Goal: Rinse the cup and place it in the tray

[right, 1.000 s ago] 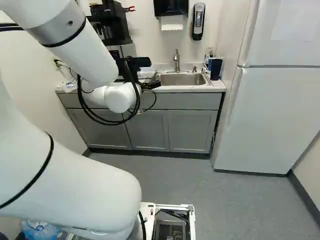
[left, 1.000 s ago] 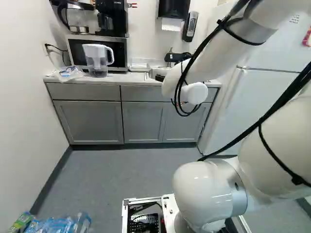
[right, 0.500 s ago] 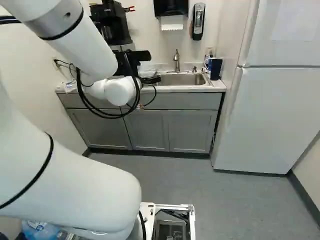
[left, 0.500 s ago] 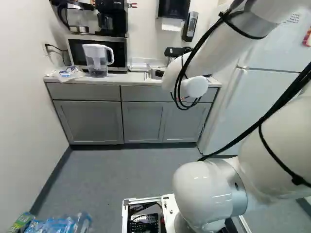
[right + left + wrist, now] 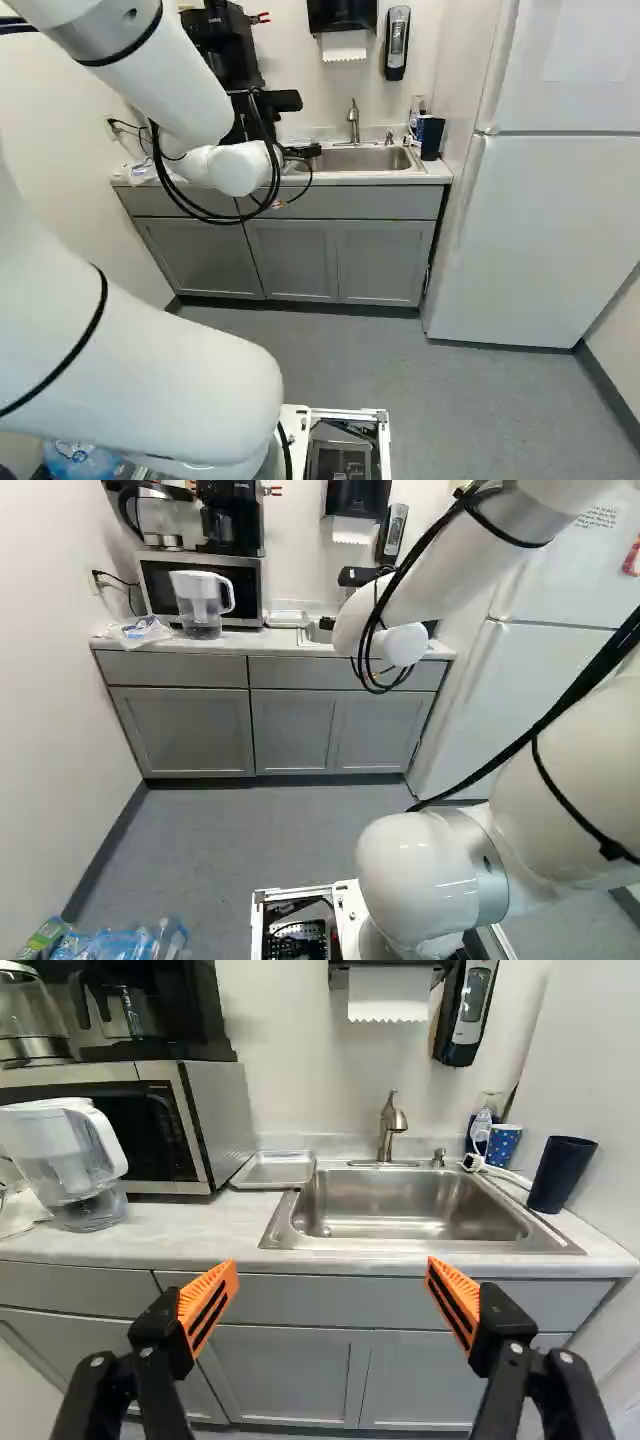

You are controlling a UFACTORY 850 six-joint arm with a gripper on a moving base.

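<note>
The white arm has risen at its far end since the earlier frames, lifting the black two-fingered gripper with it, while the base has stayed where it was. The wrist view shows the gripper spread wide, its orange pads well apart, with nothing held between them. Ahead of it lies the stainless-steel sink, set in the pale table under a brushed-metal faucet. The dark blue tapered cup stands on the table just beside the sink, on the side near the white refrigerator, in the same spot as before. Near it is a blue cup with white dots. The shallow, light-coloured tray also lies unmoved, between the sink and the silver-and-black microwave, with the clear, white-lidded pitcher farther along.
</note>
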